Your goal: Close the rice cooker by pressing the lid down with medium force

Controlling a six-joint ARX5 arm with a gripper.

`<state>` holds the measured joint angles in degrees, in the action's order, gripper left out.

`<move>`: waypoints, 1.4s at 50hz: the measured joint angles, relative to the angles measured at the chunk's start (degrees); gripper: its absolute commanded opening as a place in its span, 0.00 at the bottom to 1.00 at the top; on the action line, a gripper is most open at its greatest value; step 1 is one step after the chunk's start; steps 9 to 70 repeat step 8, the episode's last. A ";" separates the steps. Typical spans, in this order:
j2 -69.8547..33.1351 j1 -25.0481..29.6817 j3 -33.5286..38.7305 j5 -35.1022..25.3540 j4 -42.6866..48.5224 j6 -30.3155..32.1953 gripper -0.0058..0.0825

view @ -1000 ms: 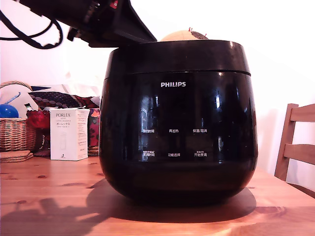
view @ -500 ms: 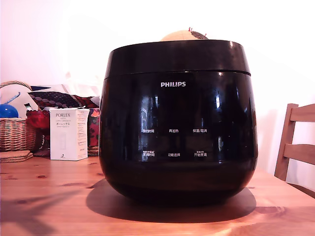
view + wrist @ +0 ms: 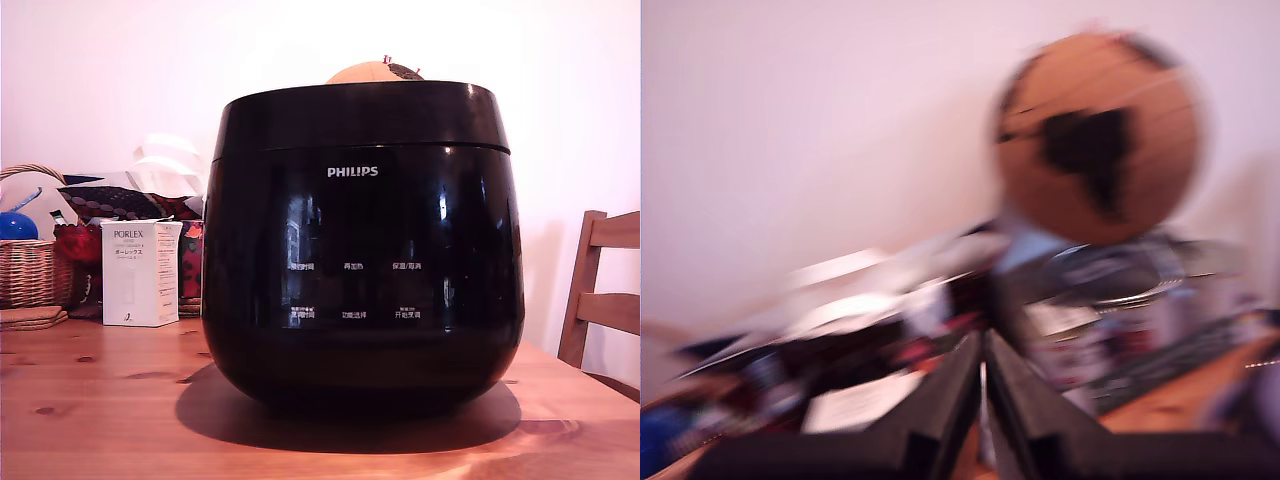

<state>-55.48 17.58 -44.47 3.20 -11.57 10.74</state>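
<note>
A glossy black Philips rice cooker (image 3: 362, 245) sits squarely on the wooden tabletop (image 3: 100, 400), its lid (image 3: 360, 115) down and flush with the body. The tool (image 3: 983, 385), clenched with its tips together and holding nothing, appears only in the blurred wrist view, away from the cooker. The rigid, slick, probably heavy appliance is best pressed at the lid's top centre, not gripped.

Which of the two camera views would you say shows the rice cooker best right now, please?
The exterior view: the rice cooker fills the middle of the frame, sharp, with its PHILIPS logo and button labels readable. The wrist view is badly motion-blurred and shows the pincer and background clutter; no cooker can be made out there.
</note>
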 measured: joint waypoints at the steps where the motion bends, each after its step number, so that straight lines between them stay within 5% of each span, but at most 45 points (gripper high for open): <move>1: 0.00 -0.35 0.00 0.02 0.20 0.00 0.04; 70: -0.02 -1.66 0.00 0.17 0.92 0.00 0.04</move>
